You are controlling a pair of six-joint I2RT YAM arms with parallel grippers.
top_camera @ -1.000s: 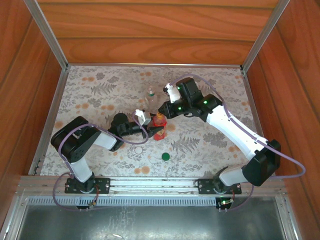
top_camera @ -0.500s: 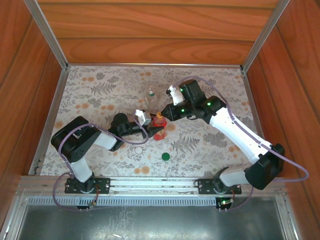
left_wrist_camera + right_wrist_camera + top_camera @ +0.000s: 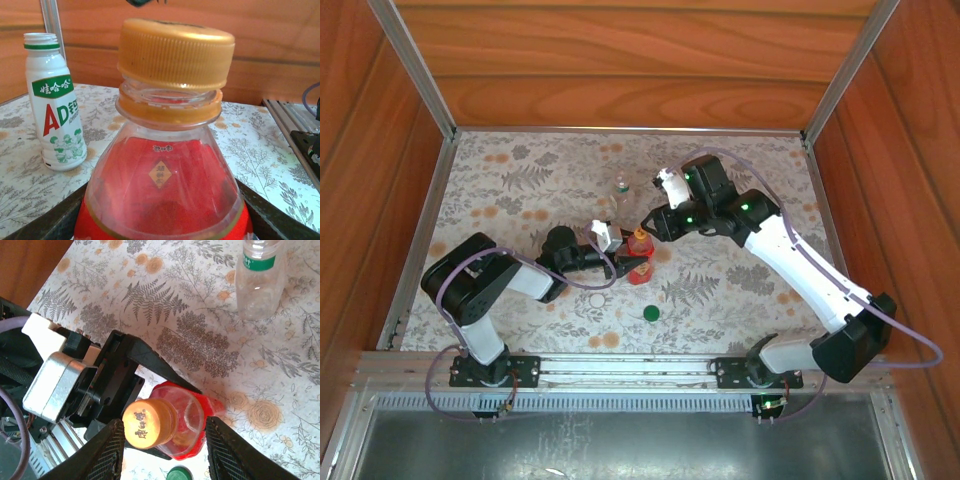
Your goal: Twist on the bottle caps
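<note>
The right gripper (image 3: 165, 421) hangs over the red bottle (image 3: 160, 185), fingers (image 3: 112, 450) apart at both sides of its gold cap (image 3: 175, 52) (the right wrist view tells this). The left gripper (image 3: 630, 262) clamps the bottle's body. The left wrist view adds a white bottle (image 3: 56, 100) behind it to the left, bare table (image 3: 100, 125) between.

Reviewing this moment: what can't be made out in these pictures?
Red bottle base: cut off by the bottom edge, left wrist view.
Clear bottle mouth: cut off by the top edge, right wrist view; too small from above.
Gold cap: whether it is fully screwed down is unclear in either wrist view.
</note>
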